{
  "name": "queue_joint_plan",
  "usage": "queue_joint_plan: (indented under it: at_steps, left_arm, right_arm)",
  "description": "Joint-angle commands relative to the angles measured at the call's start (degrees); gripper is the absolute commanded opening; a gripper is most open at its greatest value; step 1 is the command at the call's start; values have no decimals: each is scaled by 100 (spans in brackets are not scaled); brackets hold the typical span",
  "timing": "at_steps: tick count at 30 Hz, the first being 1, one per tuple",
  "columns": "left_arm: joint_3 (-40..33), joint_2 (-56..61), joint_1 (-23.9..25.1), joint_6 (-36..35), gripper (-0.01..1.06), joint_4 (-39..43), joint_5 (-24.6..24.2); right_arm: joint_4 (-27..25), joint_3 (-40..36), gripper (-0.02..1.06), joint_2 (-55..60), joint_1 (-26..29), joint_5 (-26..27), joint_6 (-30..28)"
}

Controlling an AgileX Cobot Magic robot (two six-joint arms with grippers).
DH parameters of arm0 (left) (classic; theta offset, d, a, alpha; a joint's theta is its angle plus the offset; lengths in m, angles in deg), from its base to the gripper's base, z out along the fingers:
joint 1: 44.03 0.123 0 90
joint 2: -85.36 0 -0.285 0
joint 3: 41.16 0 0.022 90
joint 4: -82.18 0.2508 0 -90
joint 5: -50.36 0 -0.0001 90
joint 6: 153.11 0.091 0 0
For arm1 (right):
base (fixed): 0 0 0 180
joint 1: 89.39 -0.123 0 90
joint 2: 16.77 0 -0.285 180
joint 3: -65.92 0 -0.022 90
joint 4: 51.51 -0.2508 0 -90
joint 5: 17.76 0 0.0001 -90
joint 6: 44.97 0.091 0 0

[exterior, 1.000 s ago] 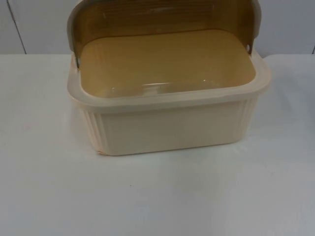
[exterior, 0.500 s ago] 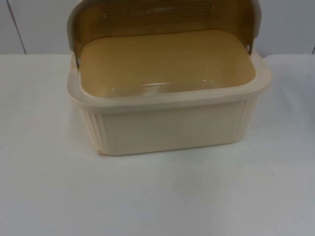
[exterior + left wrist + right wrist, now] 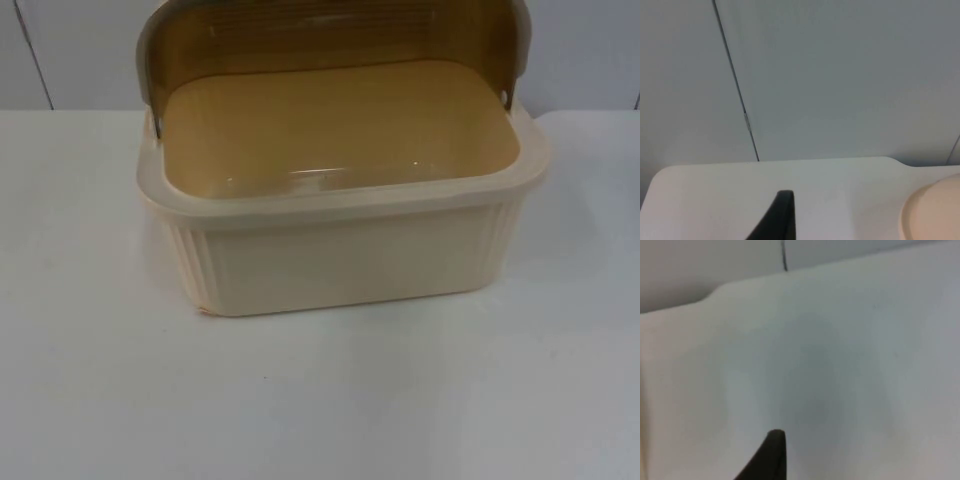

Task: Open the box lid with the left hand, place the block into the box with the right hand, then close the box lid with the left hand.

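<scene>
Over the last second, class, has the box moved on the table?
No. In the top view the box sits in the same spot against the partition wall behind it, lid open as before.

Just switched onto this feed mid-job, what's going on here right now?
Nothing is being handled at the moment. The cream box sits on the white table with its brown translucent lid swung up and back, so it is open. The inside looks empty, with no block in it. The left gripper hangs over bare table beside the box's rim. The right gripper is over bare table too.
</scene>
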Motion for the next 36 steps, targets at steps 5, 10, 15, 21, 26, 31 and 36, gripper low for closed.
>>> queue_joint_plan:
  at_steps: [5, 10, 15, 21, 26, 31, 36]
  left_arm:
    - [-17, 21, -31, -17, 104, -83, 18]
    - [-17, 21, -31, -17, 104, -83, 18]
    - [-17, 21, -31, -17, 104, -83, 5]
    - [-17, 21, -31, -17, 104, -83, 5]
    - [-17, 21, -31, -17, 104, -83, 5]
    - [-17, 21, -31, -17, 104, -60, -7]
    - [-17, 21, -31, -17, 104, -60, -7]
  right_arm:
    - [57, -1256, 105, 42, 351, 1289, 36]
    - [200, -1527, 105, 448, 361, 1566, 241]
    - [189, -1527, 105, 1241, 361, 1504, 241]
    - [189, -1527, 105, 1734, 361, 1557, 220]
    - [189, -1527, 105, 2061, 501, 1483, 365]
    - [177, -1527, 105, 2337, 799, 1398, 365]
    - [164, -1527, 105, 2555, 808, 1410, 365]
